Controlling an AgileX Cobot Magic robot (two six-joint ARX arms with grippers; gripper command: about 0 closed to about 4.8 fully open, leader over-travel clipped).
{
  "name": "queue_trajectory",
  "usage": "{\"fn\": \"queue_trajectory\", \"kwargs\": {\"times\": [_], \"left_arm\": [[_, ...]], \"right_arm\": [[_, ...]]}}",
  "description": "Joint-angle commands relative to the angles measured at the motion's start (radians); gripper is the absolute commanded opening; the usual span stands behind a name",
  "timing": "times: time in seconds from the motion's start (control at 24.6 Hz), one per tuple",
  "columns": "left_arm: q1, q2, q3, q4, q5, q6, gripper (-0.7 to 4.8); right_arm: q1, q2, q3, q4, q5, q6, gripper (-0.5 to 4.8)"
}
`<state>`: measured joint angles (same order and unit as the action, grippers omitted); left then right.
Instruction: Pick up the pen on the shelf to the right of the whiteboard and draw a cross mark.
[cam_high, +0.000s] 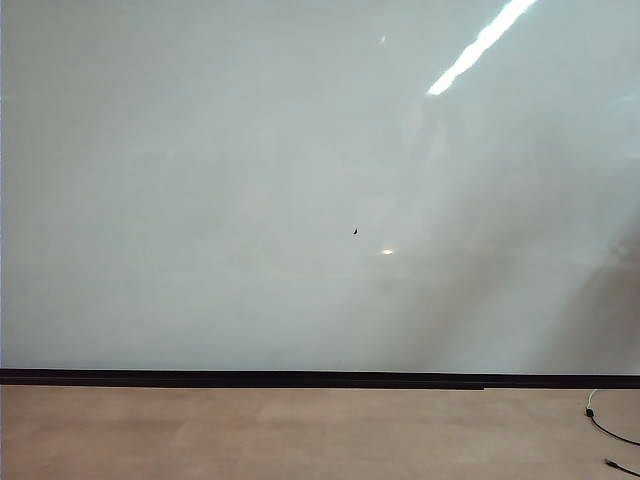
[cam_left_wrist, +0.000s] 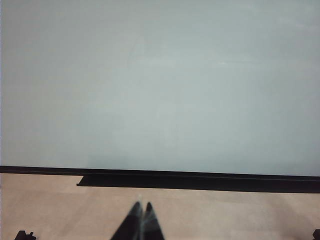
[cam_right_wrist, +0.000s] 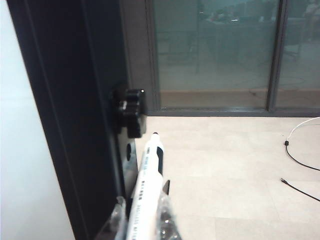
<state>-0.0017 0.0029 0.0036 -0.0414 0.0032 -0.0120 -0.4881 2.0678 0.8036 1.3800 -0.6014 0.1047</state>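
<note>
Beside the whiteboard (cam_right_wrist: 20, 150), the right gripper (cam_right_wrist: 142, 220) clasps the pen (cam_right_wrist: 147, 185) for drawing; the left gripper (cam_left_wrist: 141, 220) waits closed, facing the board.

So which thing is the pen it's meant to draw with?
Start at the whiteboard's dark frame with its black knob. Just beside it the right claw has its clear fingers on either side of the pen. It is slim and white with small dark print, unlike the thin black cable on the floor.

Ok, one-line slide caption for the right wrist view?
Right claw closing around the white pen beside the whiteboard's dark frame, black cable on the floor beyond.
</note>
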Motion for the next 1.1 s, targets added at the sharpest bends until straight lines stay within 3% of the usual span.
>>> {"fn": "queue_trajectory", "kwargs": {"times": [0.04,0.81,1.01,1.1], "left_arm": [[0.0,0.0,0.003,0.013,0.0,0.004,-0.05],[0.0,0.0,0.003,0.013,0.0,0.004,-0.04],[0.0,0.0,0.003,0.013,0.0,0.004,-0.05],[0.0,0.0,0.003,0.013,0.0,0.004,-0.04]], "right_arm": [[0.0,-0.004,0.003,0.024,0.006,0.0,-0.01],[-0.041,-0.025,0.009,0.035,0.069,0.011,-0.01],[-0.051,-0.063,-0.037,0.034,0.138,0.056,-0.02],[-0.043,-0.114,-0.111,0.034,0.233,0.056,-0.02]]}}
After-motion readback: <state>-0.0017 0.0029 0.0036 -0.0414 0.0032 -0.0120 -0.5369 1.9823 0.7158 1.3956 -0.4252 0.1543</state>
